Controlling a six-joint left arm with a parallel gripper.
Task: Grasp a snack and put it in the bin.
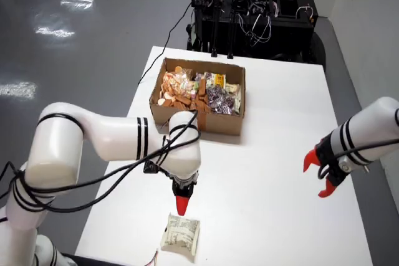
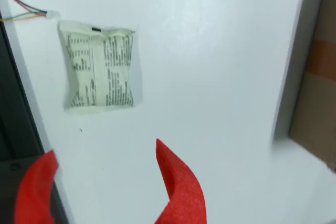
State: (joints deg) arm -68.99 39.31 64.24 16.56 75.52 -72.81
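Hovering over snack packet (image 2: 98, 68) on tabletop (image 2: 220, 51) | fingers (image 2: 181, 182) spread, pinching nothing | grasp not yet made | carry to cardboard bin (image 1: 198, 95) left

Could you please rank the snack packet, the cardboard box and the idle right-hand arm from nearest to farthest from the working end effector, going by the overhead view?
From the end effector:
1. Snack packet, just below it, near the table edge.
2. Cardboard box, behind it, at the table's back left.
3. Idle arm, far right.
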